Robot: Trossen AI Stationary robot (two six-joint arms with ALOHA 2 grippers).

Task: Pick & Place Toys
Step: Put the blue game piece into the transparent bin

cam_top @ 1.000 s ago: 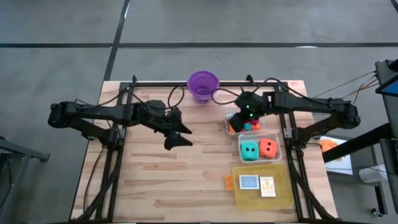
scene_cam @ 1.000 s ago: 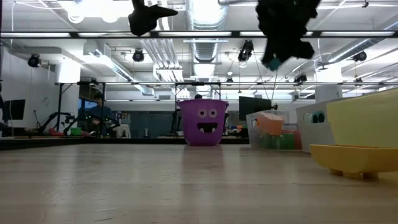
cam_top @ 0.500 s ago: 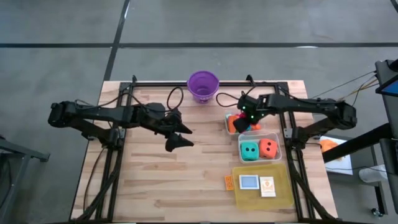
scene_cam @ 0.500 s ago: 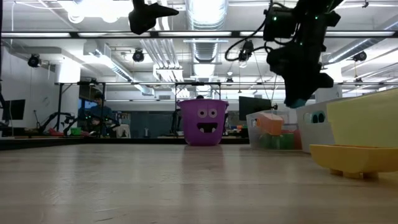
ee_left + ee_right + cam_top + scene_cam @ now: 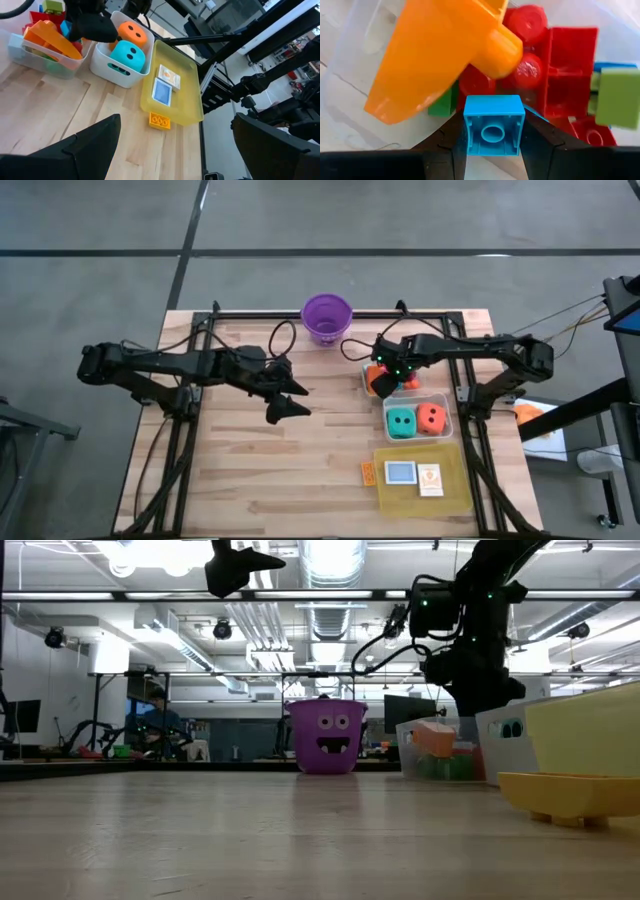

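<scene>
Meanwhile, a blue block (image 5: 493, 131) is held between the fingers of the right pincer (image 5: 492, 135) low over the clear tub (image 5: 372, 387) of toys (image 5: 560, 70) right of centre in the high view, while the left pincer (image 5: 287, 398) is kept spread wide above the desk (image 5: 260, 470) left of centre.

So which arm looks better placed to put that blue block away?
The right one. Its gripper already clamps the blue block just above the clear tub of toys. The left gripper hangs open over bare table, away from the tubs.
</scene>
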